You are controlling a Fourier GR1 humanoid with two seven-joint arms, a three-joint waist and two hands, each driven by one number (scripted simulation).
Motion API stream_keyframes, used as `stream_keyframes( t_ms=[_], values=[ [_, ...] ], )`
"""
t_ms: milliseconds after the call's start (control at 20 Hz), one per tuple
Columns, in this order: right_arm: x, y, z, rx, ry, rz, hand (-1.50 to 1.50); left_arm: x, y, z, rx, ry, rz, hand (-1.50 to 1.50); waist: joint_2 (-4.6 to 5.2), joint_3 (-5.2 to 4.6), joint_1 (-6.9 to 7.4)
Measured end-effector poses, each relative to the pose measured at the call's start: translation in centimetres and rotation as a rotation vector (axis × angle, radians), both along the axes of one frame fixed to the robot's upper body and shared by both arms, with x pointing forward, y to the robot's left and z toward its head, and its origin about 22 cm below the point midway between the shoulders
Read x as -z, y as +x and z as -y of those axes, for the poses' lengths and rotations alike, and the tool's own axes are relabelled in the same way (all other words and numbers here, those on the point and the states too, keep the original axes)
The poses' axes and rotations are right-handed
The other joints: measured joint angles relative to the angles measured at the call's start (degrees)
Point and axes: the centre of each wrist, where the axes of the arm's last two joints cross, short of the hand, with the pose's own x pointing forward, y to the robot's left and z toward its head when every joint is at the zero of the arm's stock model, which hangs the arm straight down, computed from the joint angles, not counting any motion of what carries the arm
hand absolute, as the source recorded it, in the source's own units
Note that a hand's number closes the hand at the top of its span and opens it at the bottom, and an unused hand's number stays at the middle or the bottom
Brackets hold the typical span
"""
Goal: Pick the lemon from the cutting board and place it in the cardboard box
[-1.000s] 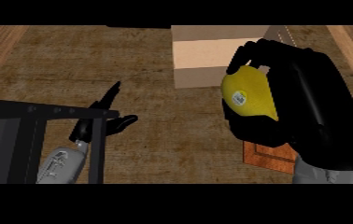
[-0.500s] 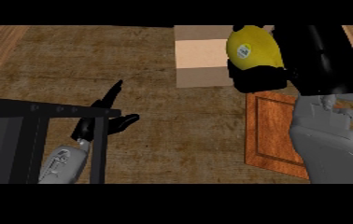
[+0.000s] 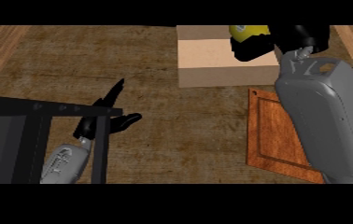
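The yellow lemon [image 3: 247, 30] shows only partly at the top edge, above the far right part of the cardboard box [image 3: 214, 62]. My right hand [image 3: 265, 43] is shut on it, fingers curled around and hiding most of it. The grey right forearm runs down over the wooden cutting board [image 3: 272, 134], which lies bare on the counter at the right. My left hand [image 3: 110, 113] rests open at the lower left, fingers pointing up and away, holding nothing.
A black metal rack [image 3: 48, 125] stands at the lower left, its bars crossing in front of my left forearm. The brown counter top stretches between the rack and the box.
My right hand has carried the lemon farther away and up, from over the box's front to its far right part at the top edge. The left hand has not moved.
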Motion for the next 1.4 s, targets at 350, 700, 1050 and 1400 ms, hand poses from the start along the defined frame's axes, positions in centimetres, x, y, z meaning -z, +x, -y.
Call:
stream_keyframes(
  t_ms=[350,700,1050,1400],
  values=[
    [3.6,3.7,0.3,0.033,-0.057,-0.060,1.50,0.0,0.2,0.2,0.009,-0.006,0.012,0.00,0.20,0.05,0.41],
    [8.4,6.2,1.3,0.061,0.104,-0.217,-1.50,-0.1,0.3,0.3,0.014,-0.004,0.014,0.00,0.33,0.04,0.64],
    [10.2,7.4,1.6,0.012,0.301,-0.195,-1.50,0.0,0.2,0.2,0.008,-0.011,0.017,0.00,0.20,0.13,0.40],
    [9.3,7.8,4.7,-0.006,0.659,-0.013,-1.50,0.3,-0.2,-0.3,-0.007,-0.018,0.015,0.00,-0.22,0.28,-0.62]
  ],
)
